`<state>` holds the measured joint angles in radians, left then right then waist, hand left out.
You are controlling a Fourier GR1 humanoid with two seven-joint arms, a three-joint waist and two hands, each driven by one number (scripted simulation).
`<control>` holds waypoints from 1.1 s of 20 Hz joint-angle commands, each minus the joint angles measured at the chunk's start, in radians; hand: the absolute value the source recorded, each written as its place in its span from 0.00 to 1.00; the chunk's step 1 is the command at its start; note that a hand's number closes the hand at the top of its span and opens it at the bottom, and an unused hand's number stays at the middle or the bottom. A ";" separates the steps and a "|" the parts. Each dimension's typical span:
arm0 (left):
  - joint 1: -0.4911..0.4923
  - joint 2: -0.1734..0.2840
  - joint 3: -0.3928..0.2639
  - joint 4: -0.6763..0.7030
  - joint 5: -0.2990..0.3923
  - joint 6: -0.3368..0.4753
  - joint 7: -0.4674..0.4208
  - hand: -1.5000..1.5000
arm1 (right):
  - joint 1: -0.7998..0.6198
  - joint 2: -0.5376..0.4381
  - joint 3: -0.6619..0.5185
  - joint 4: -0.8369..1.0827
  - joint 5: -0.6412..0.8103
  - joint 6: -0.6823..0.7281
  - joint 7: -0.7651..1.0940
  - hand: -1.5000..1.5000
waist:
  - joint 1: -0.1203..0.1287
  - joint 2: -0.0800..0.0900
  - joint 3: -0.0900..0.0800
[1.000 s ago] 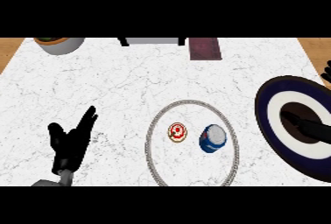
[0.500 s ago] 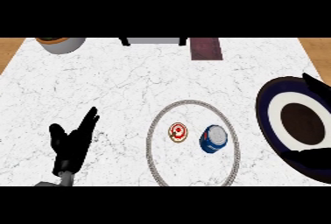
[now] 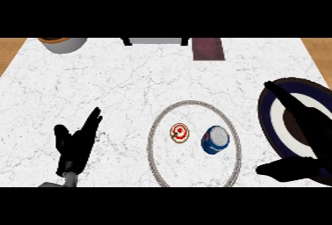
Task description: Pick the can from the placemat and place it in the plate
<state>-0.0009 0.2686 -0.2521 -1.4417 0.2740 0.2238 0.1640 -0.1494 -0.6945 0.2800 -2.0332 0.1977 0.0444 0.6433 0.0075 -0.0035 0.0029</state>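
A blue can point(image 3: 215, 139) lies on the right half of a round white placemat point(image 3: 194, 165) with a grey rim. Just left of it on the mat sits a small red-and-white round thing point(image 3: 180, 132). The dark blue plate point(image 3: 268, 125), with a white ring and a brown centre, lies at the right edge. My right hand point(image 3: 306, 125) hangs open over the plate, fingers straight and pointing up-left, thumb low toward the mat; it hides much of the plate and stays apart from the can. My left hand point(image 3: 74, 143) rests open at lower left, fingers up.
A grey bowl point(image 3: 62, 44) stands at the far left corner. A grey object point(image 3: 156, 41) and a dark maroon box point(image 3: 209, 48) sit along the back edge. Wooden floor shows past both far corners of the white marble counter.
The right hand, over the plate a second ago and mostly out of view half a second ago, is back over the plate with its fingers spread. The left hand, can and plate have not moved.
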 commanded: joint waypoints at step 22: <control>0.006 -0.111 0.067 0.074 -0.080 -0.072 -0.017 0.50 | -0.121 0.386 0.160 0.126 0.357 0.219 0.270 0.00 | -0.006 0.004 -0.004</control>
<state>0.0119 0.2129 -0.1691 -1.4406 0.2186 0.1415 0.1777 -0.2063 -0.3377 0.4569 -1.9119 0.5350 0.1946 0.8385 0.0022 -0.0037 0.0046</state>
